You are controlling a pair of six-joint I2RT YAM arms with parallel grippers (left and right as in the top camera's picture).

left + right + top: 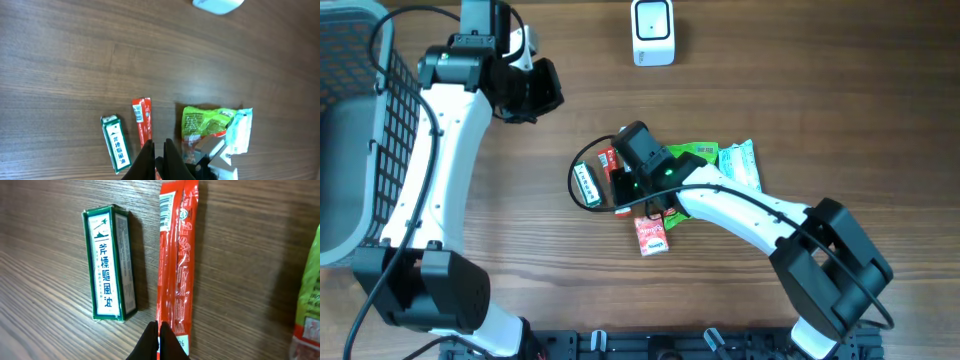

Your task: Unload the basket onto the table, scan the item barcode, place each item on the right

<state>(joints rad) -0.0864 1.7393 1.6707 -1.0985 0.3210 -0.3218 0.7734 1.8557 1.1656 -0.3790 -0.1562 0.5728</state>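
red sachet (177,255), right end effector (158,332) closed

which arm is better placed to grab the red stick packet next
Right. The right gripper, shut, is over the end of the red stick packet; the left gripper, also shut, is well away from it.

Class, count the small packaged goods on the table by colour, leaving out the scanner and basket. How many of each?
Green: 2 (green box, green packet)
Red: 2 (red stick, red packet)
White: 1 (white packet)
Total: 5 in view; the right arm may hide more.
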